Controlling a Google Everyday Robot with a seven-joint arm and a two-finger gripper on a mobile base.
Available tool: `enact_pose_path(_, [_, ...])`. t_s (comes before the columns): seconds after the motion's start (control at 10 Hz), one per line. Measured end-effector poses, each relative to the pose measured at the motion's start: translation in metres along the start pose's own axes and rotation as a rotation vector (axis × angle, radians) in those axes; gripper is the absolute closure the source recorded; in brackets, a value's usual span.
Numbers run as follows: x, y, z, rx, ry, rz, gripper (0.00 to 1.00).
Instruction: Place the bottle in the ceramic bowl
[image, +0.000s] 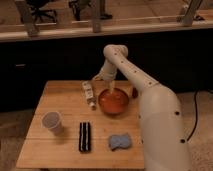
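Far left on the bench (62, 100), a paper cup (52, 121). Then the bottle (89, 94), flat beside the ceramic bowl (113, 102), not in it. Over the bowl, the pincer (111, 86), open. Might nudge the round bottle and roll it away

Legible text: none. Label on bottle (89, 94): tan, markings unreadable. End effector (111, 88) hangs just above ceramic bowl (120, 106).

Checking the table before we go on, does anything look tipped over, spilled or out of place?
Only the bottle: it lies on its side left of the ceramic bowl. No spill visible. The tool hangs over the bowl.
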Motion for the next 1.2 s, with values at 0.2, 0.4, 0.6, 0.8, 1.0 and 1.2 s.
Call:
enact_pose_path(0.2, [-0.003,-0.012,0.001,-0.012,-0.021,-0.025,0.2])
enact_pose_path(0.4, [-0.011,-0.025,0.002,-0.012,-0.043,-0.067,0.2])
enact_pose_path(0.6, [-0.016,-0.03,0.004,-0.001,-0.068,-0.114,0.2])
enact_pose_path(0.8, [-0.021,-0.032,0.005,0.02,-0.097,-0.173,0.2])
enact_pose_path(1.0, [-0.027,-0.035,0.008,0.047,-0.112,-0.233,0.2])
enact_pose_path(1.2, [-0.034,-0.038,0.011,0.065,-0.122,-0.293,0.2])
